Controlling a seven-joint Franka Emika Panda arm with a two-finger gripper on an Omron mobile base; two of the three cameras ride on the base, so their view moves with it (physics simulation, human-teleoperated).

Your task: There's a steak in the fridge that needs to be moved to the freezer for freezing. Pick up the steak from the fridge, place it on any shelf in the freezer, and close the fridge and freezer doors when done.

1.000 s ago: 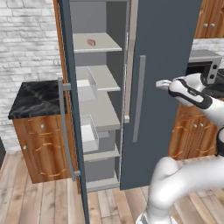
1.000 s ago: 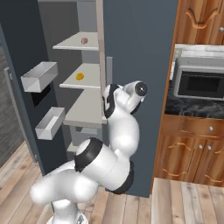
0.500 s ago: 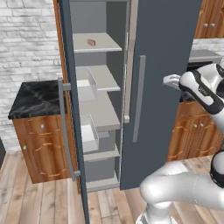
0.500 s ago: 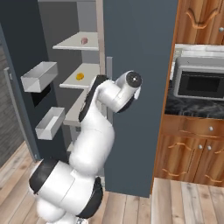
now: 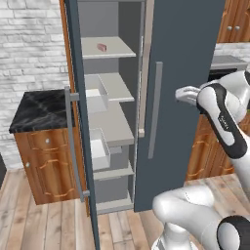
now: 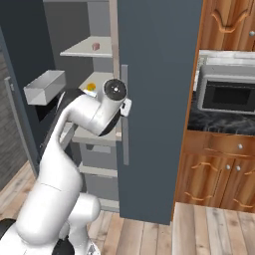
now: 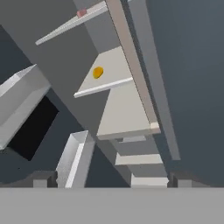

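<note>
1. My claw (image 5: 178,91) hung empty with its jaws spread wide, nothing between them. It hung well out in front of the fridge, clear of the door panel and its bar handle.
2. Looking along my fingertips (image 7: 39,181), I saw past the handle's left side and into the open freezer (image 5: 102,19).
3. And there it was: the steak (image 5: 101,47) lay flat on the top shelf (image 5: 117,49), up and to the left of the handle, well apart from my claw. A round yellow-orange item (image 6: 91,86) sat one board lower, also left of the handle.
4. So, by my reckoning, the delivery was done and I was on the door-closing leg.
5. The fridge door (image 5: 185,49) carrying that handle looked shut or nearly so. A pale strip showed along its left edge, and I couldn't tell whether it was fully seated.
6. The freezer door (image 5: 78,122) stood swung wide open, far left of the handle, its bins facing in.
7. Next call: press the fridge door home if it was ajar, then reach left around the freezer door's outer face and sweep it closed, keeping my elbow clear of the shelves.
8. Against a second ago, my claw had moved clearly to the left. My elbow had swung down and back, unfolding the arm. The steak and both doors lay as before.
</note>
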